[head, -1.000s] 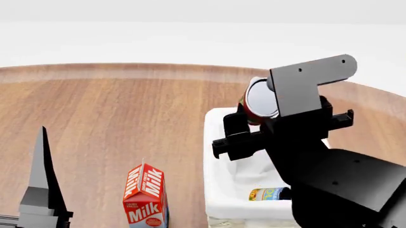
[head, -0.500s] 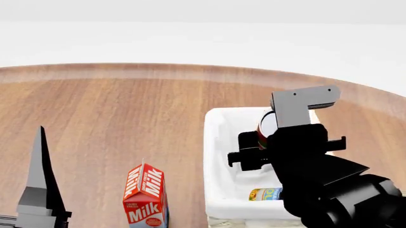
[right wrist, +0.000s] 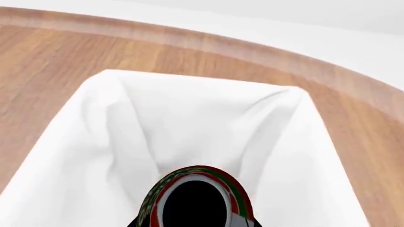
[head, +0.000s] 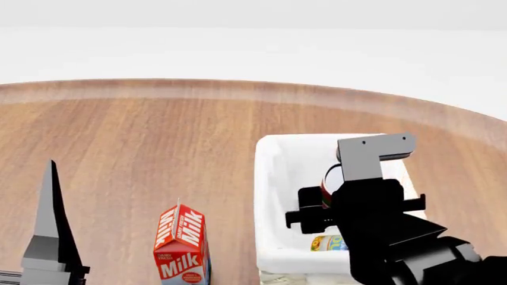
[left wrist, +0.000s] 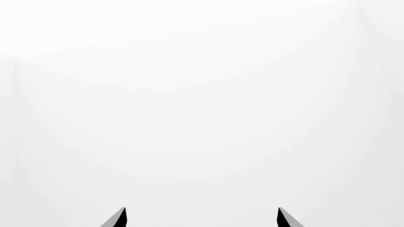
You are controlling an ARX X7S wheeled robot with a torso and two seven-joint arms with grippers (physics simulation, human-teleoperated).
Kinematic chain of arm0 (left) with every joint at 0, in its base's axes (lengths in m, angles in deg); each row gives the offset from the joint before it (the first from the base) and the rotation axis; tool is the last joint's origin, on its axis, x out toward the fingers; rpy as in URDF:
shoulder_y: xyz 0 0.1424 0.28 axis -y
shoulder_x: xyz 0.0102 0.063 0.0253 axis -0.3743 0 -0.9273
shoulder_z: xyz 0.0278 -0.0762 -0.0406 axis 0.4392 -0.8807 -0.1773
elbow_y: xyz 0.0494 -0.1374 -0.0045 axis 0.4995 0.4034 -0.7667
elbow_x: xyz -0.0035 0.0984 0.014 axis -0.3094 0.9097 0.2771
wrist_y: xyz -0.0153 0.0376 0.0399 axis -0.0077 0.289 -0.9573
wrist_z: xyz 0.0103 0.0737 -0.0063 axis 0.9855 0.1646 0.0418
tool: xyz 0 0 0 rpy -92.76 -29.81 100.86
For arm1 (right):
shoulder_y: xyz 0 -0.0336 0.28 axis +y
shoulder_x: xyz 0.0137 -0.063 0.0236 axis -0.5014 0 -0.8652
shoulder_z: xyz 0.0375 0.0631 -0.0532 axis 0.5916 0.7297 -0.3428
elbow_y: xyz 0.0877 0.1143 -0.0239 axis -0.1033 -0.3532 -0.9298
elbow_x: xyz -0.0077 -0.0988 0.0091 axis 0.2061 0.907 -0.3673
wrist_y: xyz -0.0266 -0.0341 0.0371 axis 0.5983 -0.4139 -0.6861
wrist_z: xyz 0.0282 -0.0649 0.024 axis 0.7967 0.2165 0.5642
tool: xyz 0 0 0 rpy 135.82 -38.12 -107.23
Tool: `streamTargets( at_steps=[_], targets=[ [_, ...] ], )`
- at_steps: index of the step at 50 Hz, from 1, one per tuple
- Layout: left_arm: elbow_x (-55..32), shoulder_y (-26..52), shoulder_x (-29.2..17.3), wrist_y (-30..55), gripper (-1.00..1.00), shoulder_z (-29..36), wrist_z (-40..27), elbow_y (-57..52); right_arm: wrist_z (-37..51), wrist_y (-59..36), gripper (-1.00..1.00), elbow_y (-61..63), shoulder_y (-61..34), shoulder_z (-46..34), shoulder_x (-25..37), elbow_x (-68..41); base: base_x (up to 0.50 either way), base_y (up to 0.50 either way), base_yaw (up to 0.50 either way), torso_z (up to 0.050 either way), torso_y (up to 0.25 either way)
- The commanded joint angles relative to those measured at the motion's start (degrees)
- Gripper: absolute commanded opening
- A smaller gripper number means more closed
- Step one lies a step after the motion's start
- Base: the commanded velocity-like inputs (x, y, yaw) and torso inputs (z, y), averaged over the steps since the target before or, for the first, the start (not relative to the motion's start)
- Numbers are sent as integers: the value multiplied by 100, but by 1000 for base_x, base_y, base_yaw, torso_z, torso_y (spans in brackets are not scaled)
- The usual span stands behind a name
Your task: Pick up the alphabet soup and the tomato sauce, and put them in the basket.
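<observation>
My right gripper (head: 336, 199) is shut on the tomato sauce (head: 331, 181), a red can with a green band and pale lid, held tilted low inside the basket (head: 269, 178). The can's end fills the near part of the right wrist view (right wrist: 196, 201), over the basket's white liner (right wrist: 189, 118). The alphabet soup (head: 328, 243), blue with a yellow picture, lies on its side in the basket's near end, partly hidden by my right arm. My left gripper (head: 52, 219) is open and empty at the near left, apart from everything; its fingertips (left wrist: 120, 217) show against plain white.
A red-and-white milk carton (head: 182, 243) stands on the wooden table (head: 142, 136) just left of the basket. The table's curved far edge runs across the back.
My right gripper has come down and toward me with the tomato sauce, from above the basket's far rim to low inside it. The left arm has not moved.
</observation>
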Motion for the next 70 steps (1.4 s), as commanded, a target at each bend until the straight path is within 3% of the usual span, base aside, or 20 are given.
streamTargets(
  at_steps=[1,8,9,29,43,54,56,60,70],
  targets=[
    [-15,-2,-9,-3,100,-1,-16,1,-43,-34,-100,-106,62,92,-37,192,0,0,0,0,0],
    [-20,7,-16,-12,100,6,-16,17,-20,-67,-100,-173,74,142,-46,138,0,0,0,0,0],
    [-14,7,-18,-12,100,11,-18,18,-23,-87,100,-172,74,143,-46,130,0,0,0,0,10],
    [-40,-23,-39,-77,100,1,-41,39,224,259,100,-33,38,290,35,268,0,0,0,0,0],
    [-38,-9,-41,-92,100,26,-53,59,1278,2223,100,846,-247,620,550,1315,0,0,0,0,0],
    [-68,56,-50,39,100,33,-65,-34,2464,3174,100,1685,-646,673,874,2375,0,0,0,0,0],
    [-53,65,-44,28,100,55,-63,-5,3576,3270,100,1720,-872,444,902,3233,0,0,0,0,0],
    [-67,114,-37,83,100,74,-57,-29,4156,3723,100,2077,-996,549,1103,3838,0,0,0,0,0],
    [-79,92,-49,20,100,73,-59,9,5820,3786,100,2935,-1440,530,1427,5548,0,0,0,0,0]
  ],
)
